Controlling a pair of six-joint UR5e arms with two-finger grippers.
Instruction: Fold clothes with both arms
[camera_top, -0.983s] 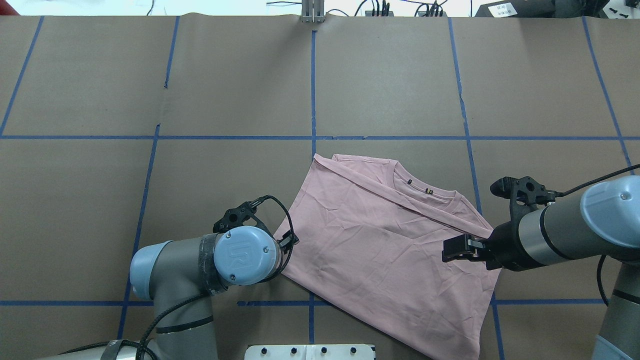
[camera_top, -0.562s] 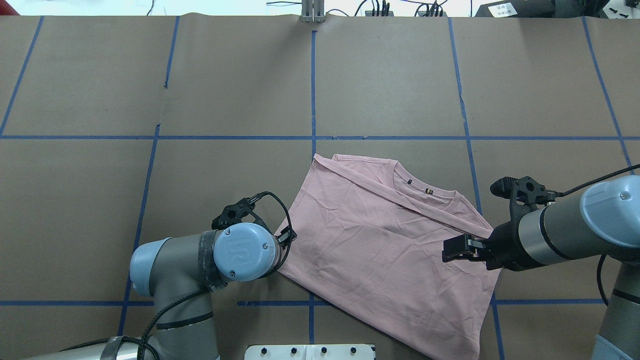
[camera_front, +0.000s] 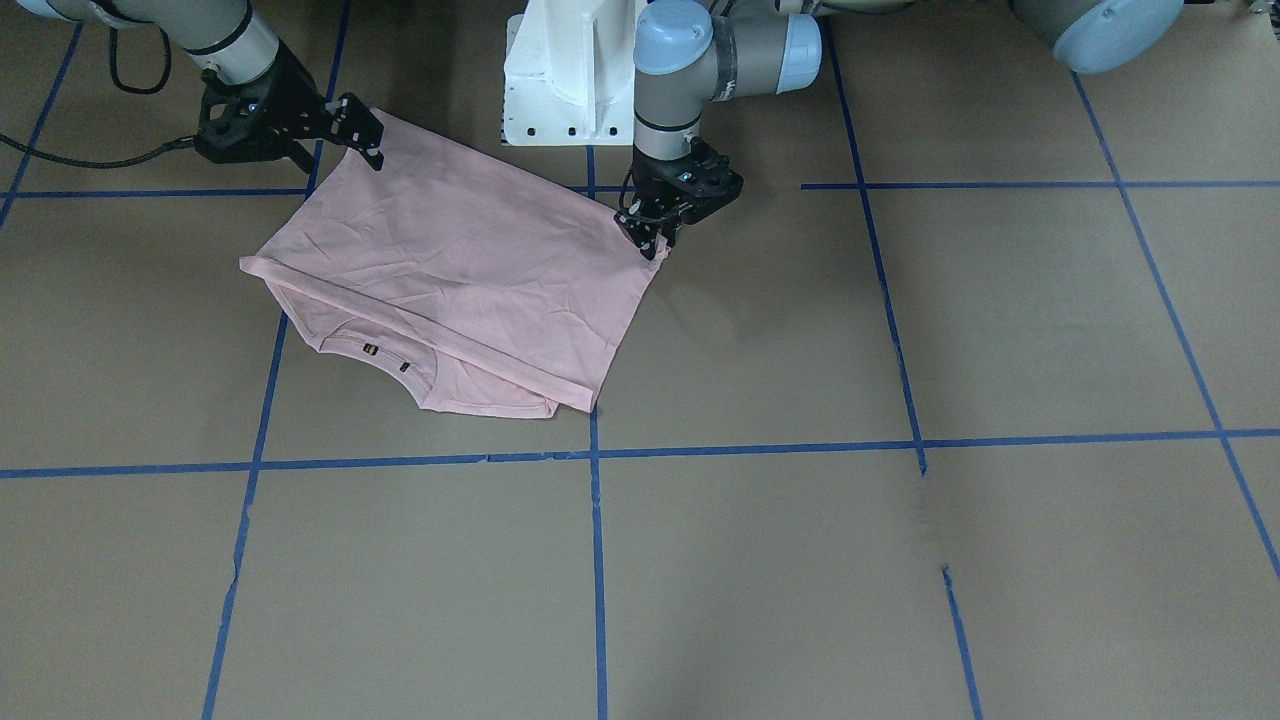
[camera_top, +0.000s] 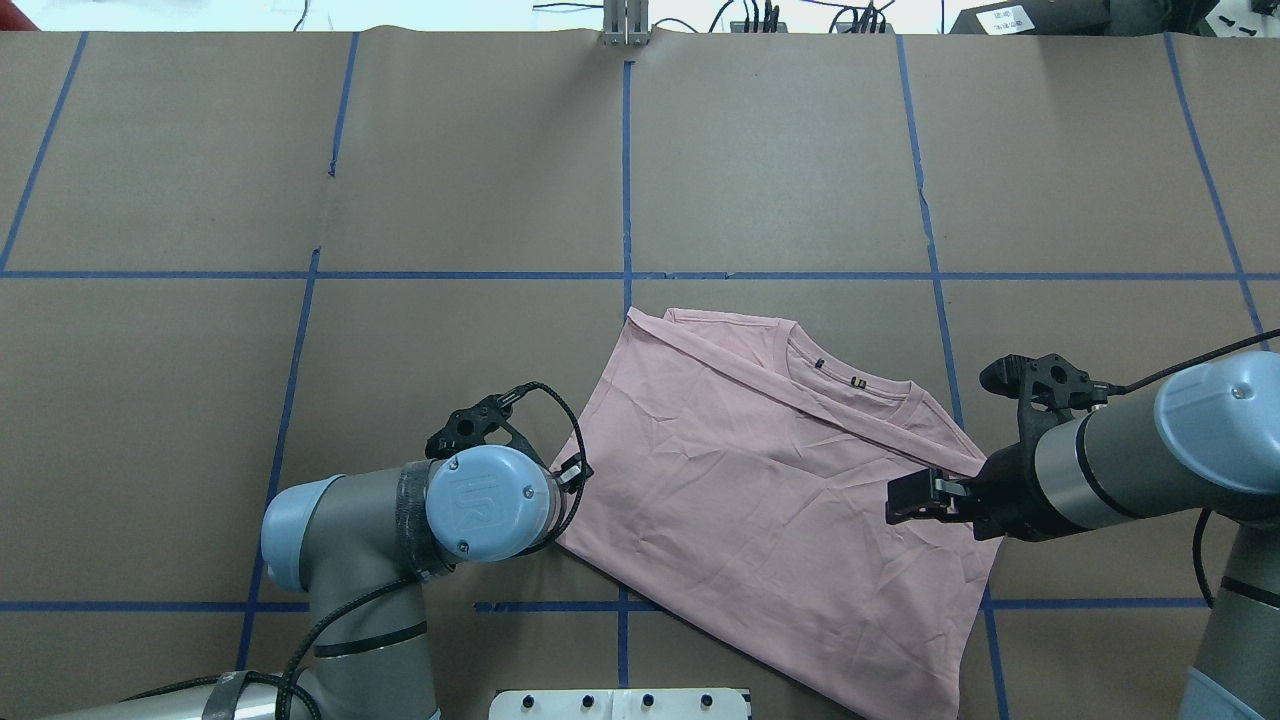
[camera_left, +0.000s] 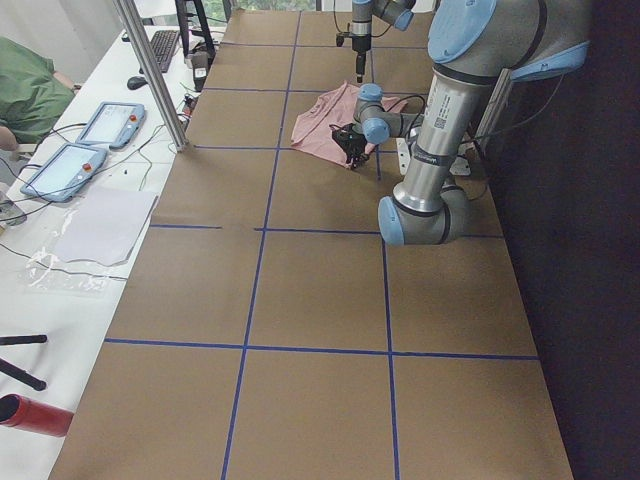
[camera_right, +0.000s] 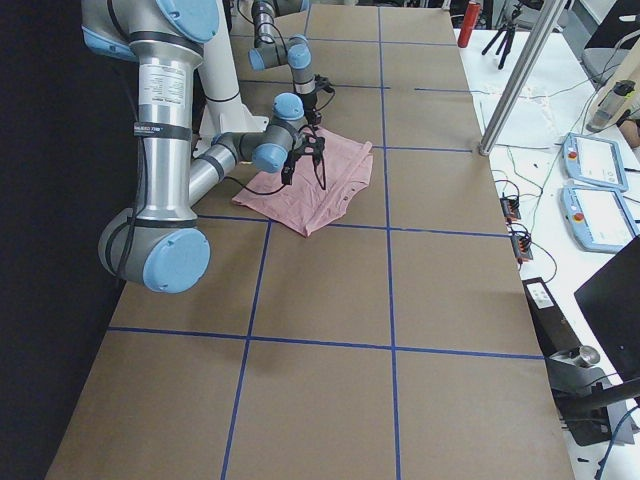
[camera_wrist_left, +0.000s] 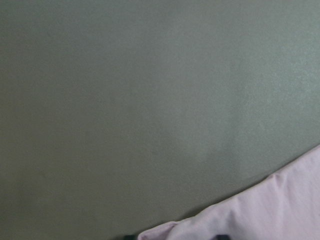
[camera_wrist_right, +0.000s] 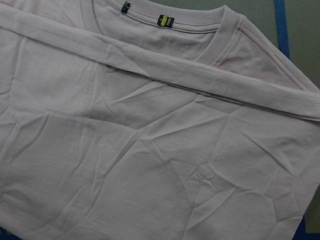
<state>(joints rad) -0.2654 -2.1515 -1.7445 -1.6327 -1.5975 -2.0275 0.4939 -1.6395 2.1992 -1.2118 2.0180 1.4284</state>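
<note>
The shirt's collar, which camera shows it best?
The right wrist-mounted view: the collar sits close up at the top, ribbing and two small tags clear. The overhead and front-facing views show it small, partly under a folded layer of the T-shirt. The side views show only pink cloth; the left wrist view only a shirt edge.

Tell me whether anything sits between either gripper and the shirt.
Nothing visible does. The left gripper is right at one corner of the pink shirt, and the right gripper hangs over the shirt's opposite edge, with no other object between.
</note>
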